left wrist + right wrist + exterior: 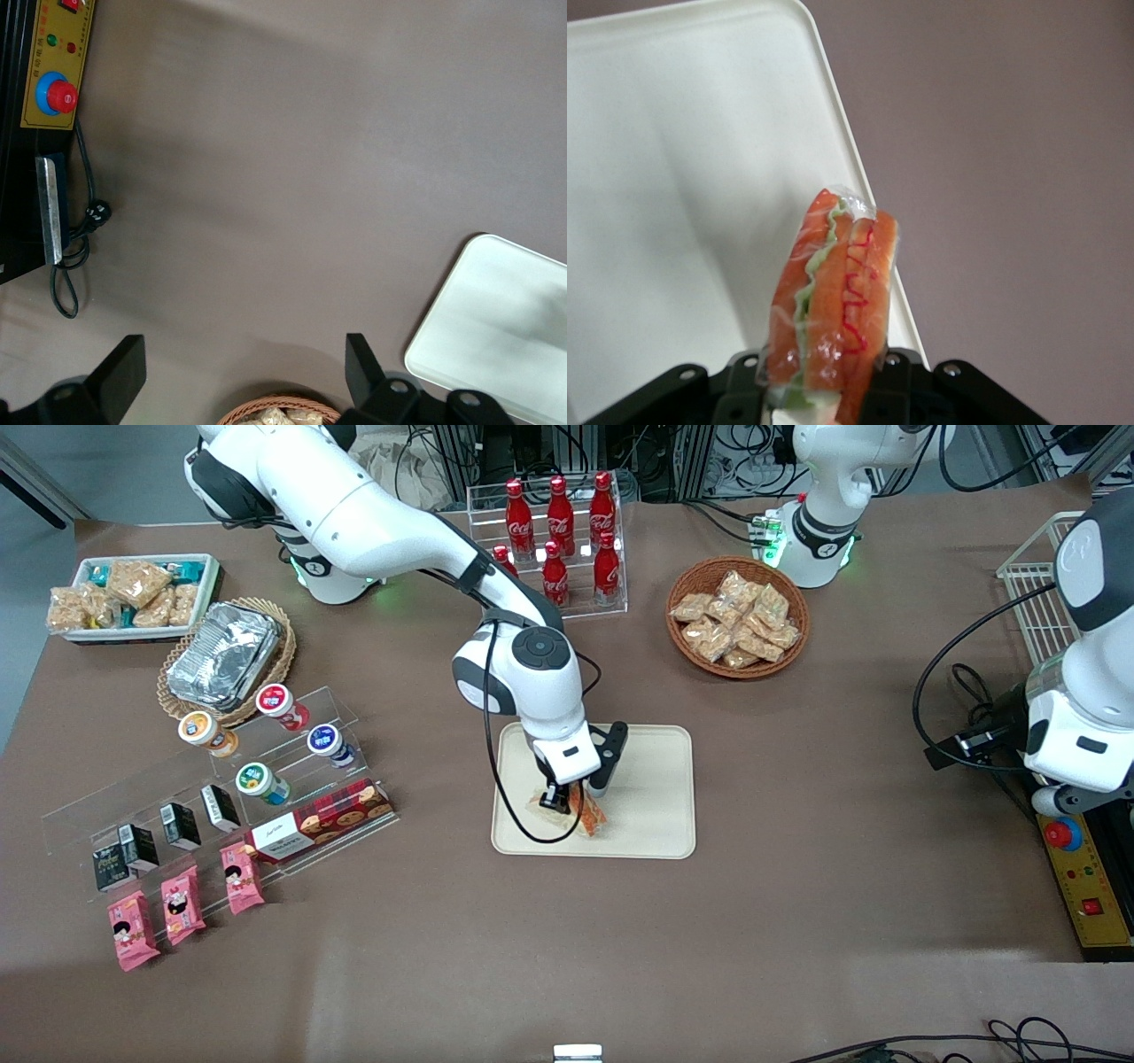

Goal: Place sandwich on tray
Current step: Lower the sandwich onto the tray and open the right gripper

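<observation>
End effector (pixel 571 795): clamped on sandwich (pixel 586 812), low over tray
Sandwich: wrapped, filling edge up, at tray's near part
Tray (pixel 651 779): flat on surface (pixel 797 903)

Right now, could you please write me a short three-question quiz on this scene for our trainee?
1. True or false: the gripper is shut on the sandwich.
2. What is the sandwich over? A) the tray B) the wicker basket C) the foil container
3. Fill in: the red bottles stand in a clear ____ farther from the front camera than the tray.

Key:
1. True. The right wrist view shows the wrapped sandwich clamped between the fingers.
2. A. It is over the tray near the rim; whether it rests on the tray cannot be told.
3. rack
</observation>
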